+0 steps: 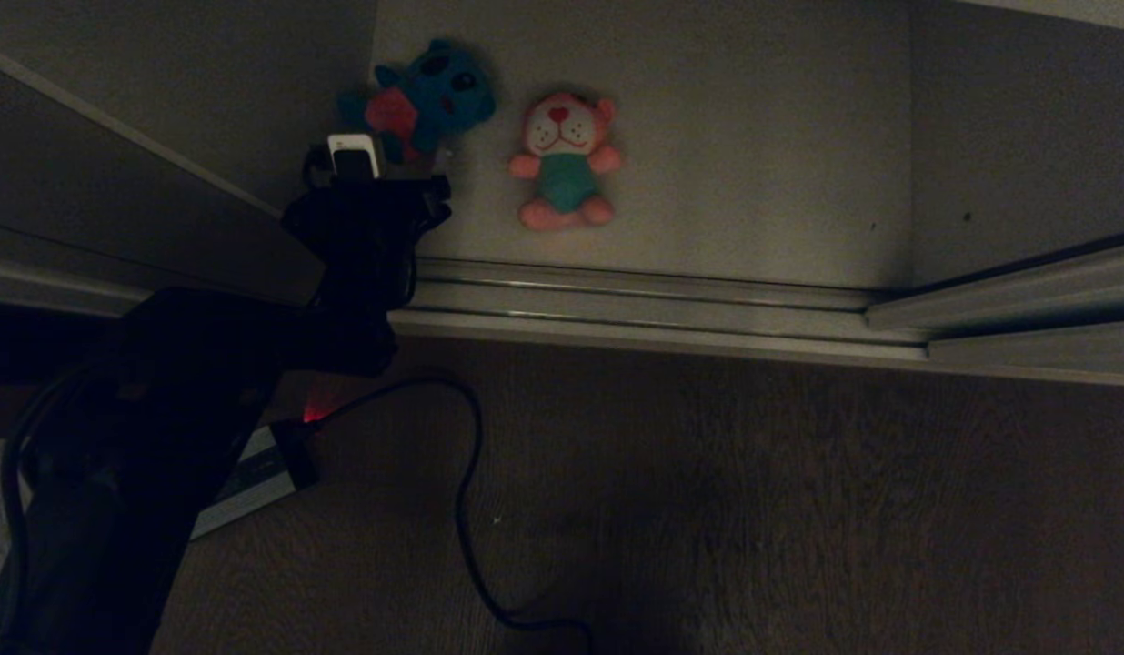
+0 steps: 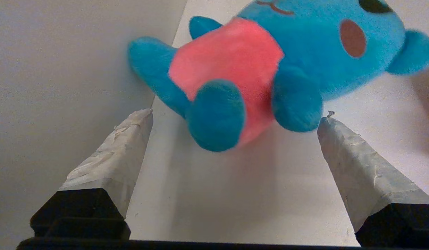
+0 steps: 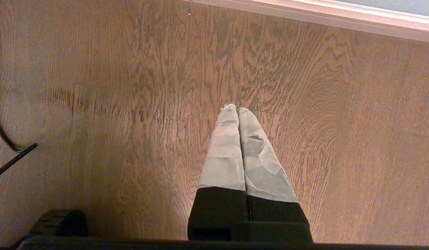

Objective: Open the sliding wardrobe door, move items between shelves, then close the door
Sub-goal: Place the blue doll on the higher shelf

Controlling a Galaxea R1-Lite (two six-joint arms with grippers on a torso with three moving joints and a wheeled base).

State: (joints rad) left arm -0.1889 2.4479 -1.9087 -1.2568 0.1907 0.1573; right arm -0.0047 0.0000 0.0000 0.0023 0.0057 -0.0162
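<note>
Two robot hands on record. Left hand (image 2: pixel 235 118): black body with two grey tape-wrapped fingers (image 2: pixel 114 159), spread wide and gripping nothing, reaching into the wardrobe's back left corner low over the shelf; the fingers flank the lower body of the small blue plush toy with a red belly (image 2: pixel 235 62) without touching it, one fingertip just beside the cream side wall (image 2: pixel 61 69). In the head view the left hand (image 1: pixel 380 168) sits at the end of a black arm that crosses the ribbed metal floor track (image 1: pixel 635 305). Blue plush toy (image 1: pixel 426 95): lying on the wide off-white flat shelf board (image 1: pixel 753 164), tilted, in the corner against the side wall. Small pink plush toy with white face and teal shirt (image 1: pixel 567 159): lying face up on the same shelf, near the blue one on its right, apart from it and untouched. Shelf opening: uncovered across the middle, with the sliding door panels standing at the right. Right hand (image 3: pixel 238 111): grey-taped fingers pressed together, empty, hanging over the brown wood-grain floor (image 3: pixel 131 104), well apart from the wardrobe items. Black cable (image 1: pixel 466 491): looped on the floor in front of the track.
</note>
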